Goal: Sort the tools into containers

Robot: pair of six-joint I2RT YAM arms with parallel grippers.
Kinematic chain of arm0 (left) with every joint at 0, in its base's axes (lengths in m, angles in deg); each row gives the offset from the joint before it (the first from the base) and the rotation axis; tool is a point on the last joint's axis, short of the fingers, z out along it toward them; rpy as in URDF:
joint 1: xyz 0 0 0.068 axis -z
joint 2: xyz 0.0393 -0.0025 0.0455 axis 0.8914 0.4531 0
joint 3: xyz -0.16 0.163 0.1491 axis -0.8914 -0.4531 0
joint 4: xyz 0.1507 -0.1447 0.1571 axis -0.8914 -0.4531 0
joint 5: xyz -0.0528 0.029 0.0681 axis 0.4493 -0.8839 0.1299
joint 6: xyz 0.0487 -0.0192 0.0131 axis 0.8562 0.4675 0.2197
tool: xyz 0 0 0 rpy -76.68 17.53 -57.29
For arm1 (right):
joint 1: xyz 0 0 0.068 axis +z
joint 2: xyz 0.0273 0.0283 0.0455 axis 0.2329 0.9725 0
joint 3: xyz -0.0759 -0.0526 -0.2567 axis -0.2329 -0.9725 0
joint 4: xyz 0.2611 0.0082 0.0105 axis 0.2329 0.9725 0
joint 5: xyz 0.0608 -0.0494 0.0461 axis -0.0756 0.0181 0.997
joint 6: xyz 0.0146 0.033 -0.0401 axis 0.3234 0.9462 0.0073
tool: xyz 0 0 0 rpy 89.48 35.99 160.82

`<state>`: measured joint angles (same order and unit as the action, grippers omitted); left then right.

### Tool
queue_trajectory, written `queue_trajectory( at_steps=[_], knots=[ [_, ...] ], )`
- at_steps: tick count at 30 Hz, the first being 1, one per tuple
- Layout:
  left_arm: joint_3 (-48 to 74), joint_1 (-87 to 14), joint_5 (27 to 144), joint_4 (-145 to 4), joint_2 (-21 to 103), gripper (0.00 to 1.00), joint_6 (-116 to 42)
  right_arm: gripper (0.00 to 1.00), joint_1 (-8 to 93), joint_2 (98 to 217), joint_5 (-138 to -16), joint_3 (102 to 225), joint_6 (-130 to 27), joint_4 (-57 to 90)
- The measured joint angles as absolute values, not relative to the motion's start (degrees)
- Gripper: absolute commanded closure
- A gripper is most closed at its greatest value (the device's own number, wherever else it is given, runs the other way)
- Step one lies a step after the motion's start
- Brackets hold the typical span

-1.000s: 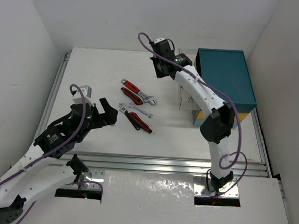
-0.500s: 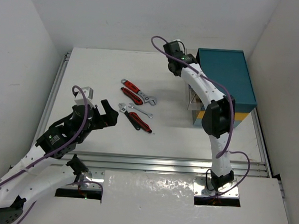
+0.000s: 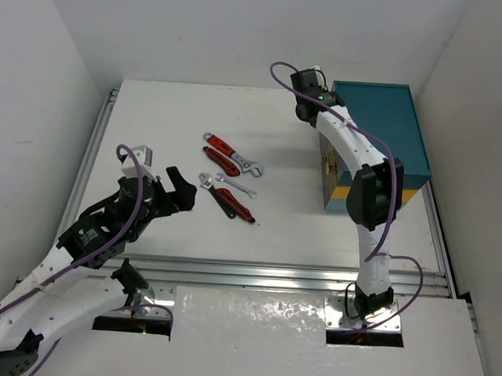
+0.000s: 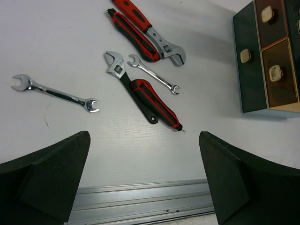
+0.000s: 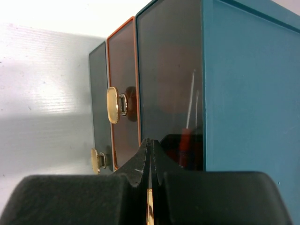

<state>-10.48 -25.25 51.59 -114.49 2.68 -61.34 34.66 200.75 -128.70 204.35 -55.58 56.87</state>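
Two adjustable wrenches (image 4: pixel 140 28) and two thin silver spanners (image 4: pixel 56 93) were noted unsorted on the white worktop (image 3: pixel 153 122). Left gripper (image 4: pixel 145 183) jaws were apart, empty; right gripper (image 5: pixel 149 154) jaws were pressed together against the teal drawer box (image 3: pixel 382 132). Most sorting was judged outstanding.

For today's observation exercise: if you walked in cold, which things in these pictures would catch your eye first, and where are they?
First, the cluster of red- and black-handled adjustable wrenches and thin silver spanners lying loose mid-table. Next, the large teal rectangular box at the far right, its dark drawer fronts carrying brass-coloured latches. The right gripper is pinched shut at a latch on the box's front, while the left gripper hangs open near the tools.
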Motion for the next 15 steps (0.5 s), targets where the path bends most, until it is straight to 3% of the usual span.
queue_trajectory(
  at_steps=[7, 9, 10, 11, 12, 13, 15],
  knots=[
    [-10.9, -25.3, 51.1, -113.5, 3.8, 0.00, -63.0, 1.00, 34.8, 200.6, -129.8, 203.4, -55.7, 55.8],
    [-12.7, -25.3, 52.8, -110.9, 4.7, 0.00, -63.7, 0.92, 34.8, 200.6, -128.6, 203.6, -54.5, 57.4],
    [-13.9, -25.3, 54.0, -108.9, 5.2, 0.00, -63.9, 0.84, 34.8, 200.1, -126.3, 203.8, -53.5, 58.3],
    [-15.4, -25.3, 55.6, -106.6, 6.2, 0.00, -64.1, 0.59, 34.7, 199.3, -124.0, 203.6, -52.5, 59.0],
    [-16.7, -25.3, 57.4, -104.1, 7.6, 0.00, -64.5, 0.52, 34.9, 197.6, -120.6, 202.8, -51.0, 60.0],
    [-17.7, -25.3, 59.7, -100.7, 10.3, 0.00, -64.9, 0.36, 35.1, 194.6, -116.6, 201.0, -50.2, 60.2],
    [-17.8, -25.3, 63.4, -94.4, 15.1, 0.00, -65.4, 0.15, 36.5, 187.1, -112.7, 196.7, -48.8, 60.8]
  ],
)
